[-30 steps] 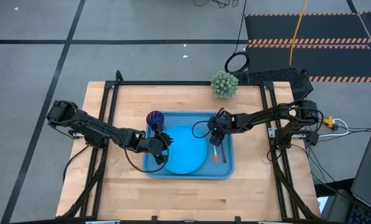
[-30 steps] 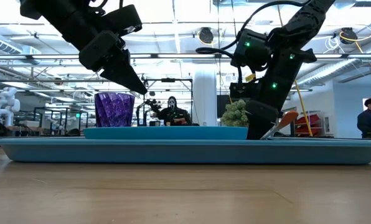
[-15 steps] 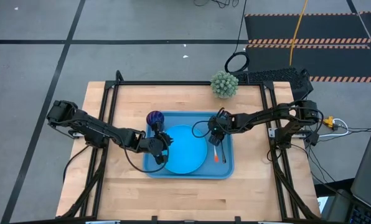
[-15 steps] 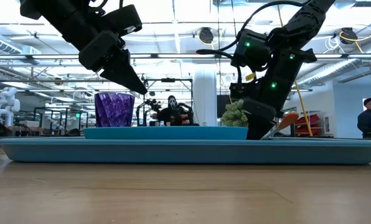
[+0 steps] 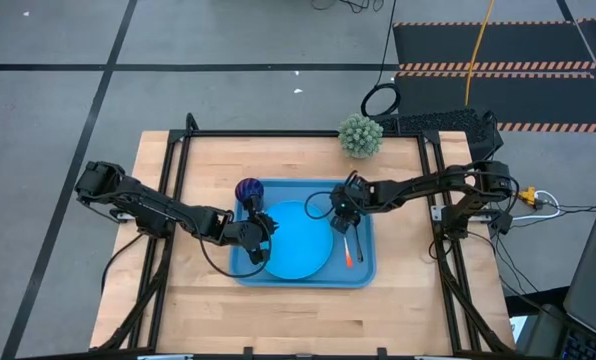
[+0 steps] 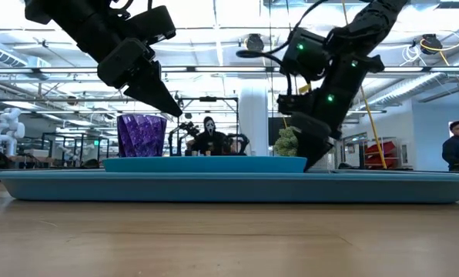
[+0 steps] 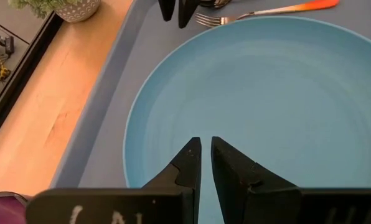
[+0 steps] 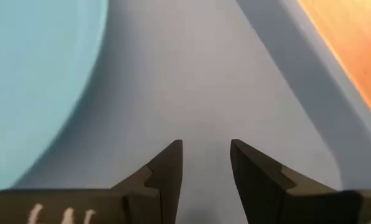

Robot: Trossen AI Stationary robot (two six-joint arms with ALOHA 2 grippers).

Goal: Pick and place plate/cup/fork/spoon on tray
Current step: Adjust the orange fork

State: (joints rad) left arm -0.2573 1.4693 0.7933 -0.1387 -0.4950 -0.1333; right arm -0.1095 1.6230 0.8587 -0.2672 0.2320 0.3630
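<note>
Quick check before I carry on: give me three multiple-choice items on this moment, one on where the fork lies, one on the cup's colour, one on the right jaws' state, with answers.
1. Where does the fork lie?
A. On the bare table
B. On the tray, beside the plate
C. Inside the cup

2. What colour is the cup?
A. Dark purple-blue
B. Orange
C. White

3. How do the jaws of the right gripper stand?
A. Shut on the fork
B. Shut on the plate
C. Open, holding nothing

Answers: 1 B, the high view shows its orange handle on the tray floor right of the plate. 2 A, seen in the high and low views. 3 C, the right wrist view shows bare tray between the parted fingers.
</note>
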